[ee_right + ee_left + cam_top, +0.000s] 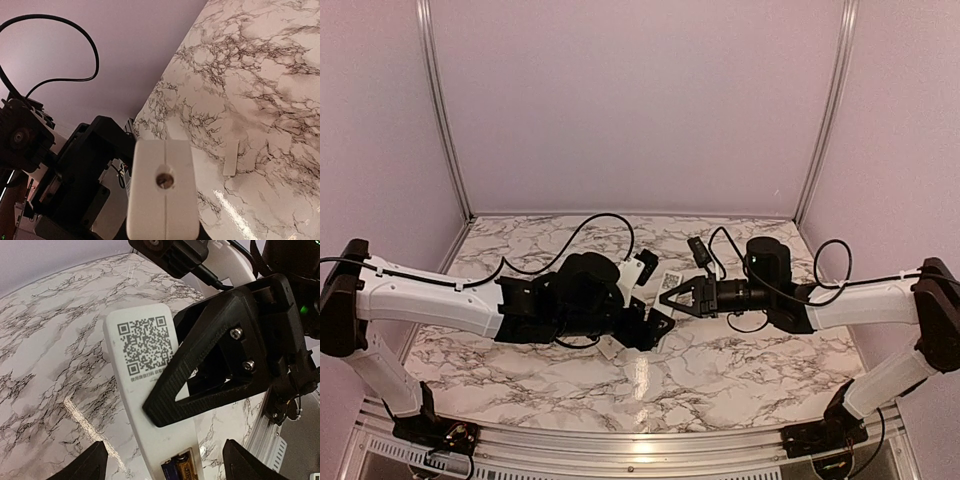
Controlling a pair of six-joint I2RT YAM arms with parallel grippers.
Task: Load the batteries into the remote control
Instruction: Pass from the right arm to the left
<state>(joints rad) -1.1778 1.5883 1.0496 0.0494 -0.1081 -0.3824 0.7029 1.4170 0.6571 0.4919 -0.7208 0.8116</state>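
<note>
Your right gripper [678,297] is clamped across the slim white plastic rectangular remote control [131,400]. It holds the remote near the middle of the marble-patterned table [45,365], with the back and its printed square code turned toward the left wrist camera.

At 6 o'clock in that view, the two slim cylindrical batteries [178,466], one dark and one golden, lie side by side in the recessed compartment. The frame edge cuts them off, so they may not be fully seated.

Your left gripper [165,456] stands wide, its fingers on either side of that end of the remote and gripping nothing.

Loading looks essentially done. A small flat white rectangular piece [231,157] lies on the marble at 3 o'clock from the remote in the right wrist view. I judge it to be the compartment cover, so what remains is pressing the cells home if needed and refitting it.
</note>
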